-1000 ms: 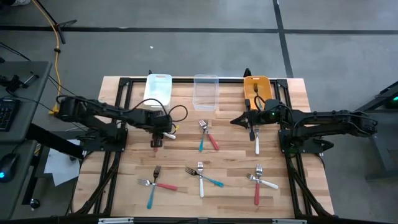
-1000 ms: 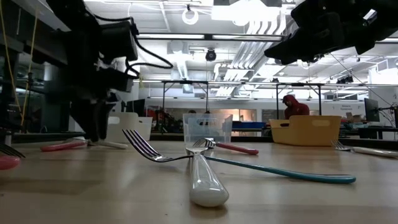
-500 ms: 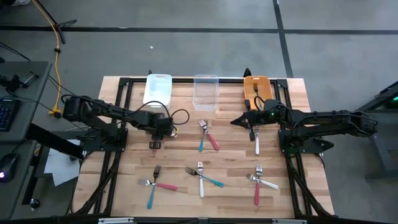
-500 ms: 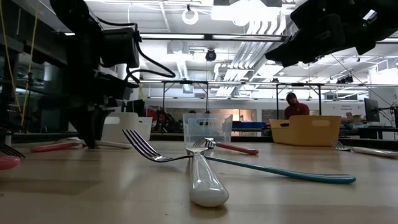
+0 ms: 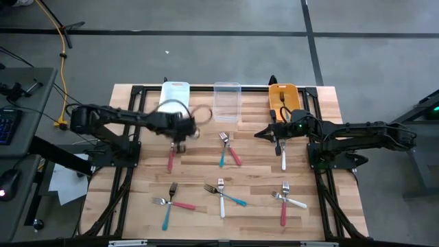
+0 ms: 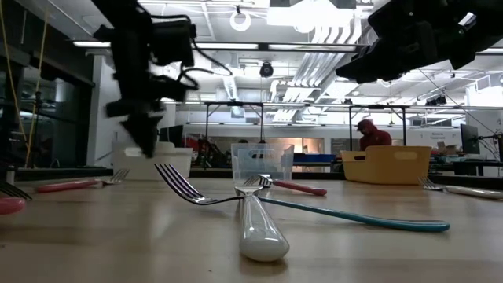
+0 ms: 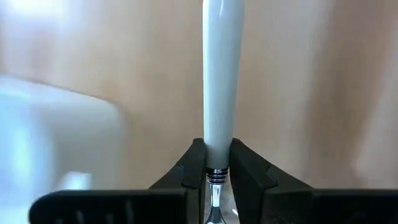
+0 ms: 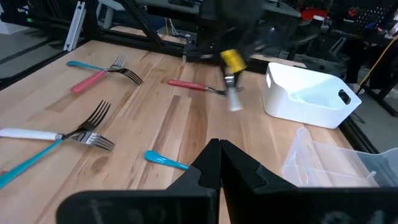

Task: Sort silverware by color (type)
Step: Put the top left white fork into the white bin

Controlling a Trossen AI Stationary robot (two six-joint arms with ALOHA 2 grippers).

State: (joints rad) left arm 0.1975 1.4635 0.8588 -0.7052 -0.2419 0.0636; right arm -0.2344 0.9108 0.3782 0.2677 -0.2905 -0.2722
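left hand (image 7: 211, 163) is clamped on a white-handled fork (image 7: 219, 74) near its neck, raised above the counter (image 5: 199, 171) beside the white bin (image 5: 175, 96), where so narrow a pinch might let the fork swivel or slip before release, while the right hand (image 8: 219, 155), fingers together, waits near the orange bin (image 5: 282, 95).

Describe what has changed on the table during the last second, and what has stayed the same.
The left gripper has risen from the table and moved toward the white bin, shut on a white-handled fork that it lifted. The red-handled fork that lay beside it stayed on the wood. The right gripper, shut and empty, has not moved, and the other forks and the bins are as before.
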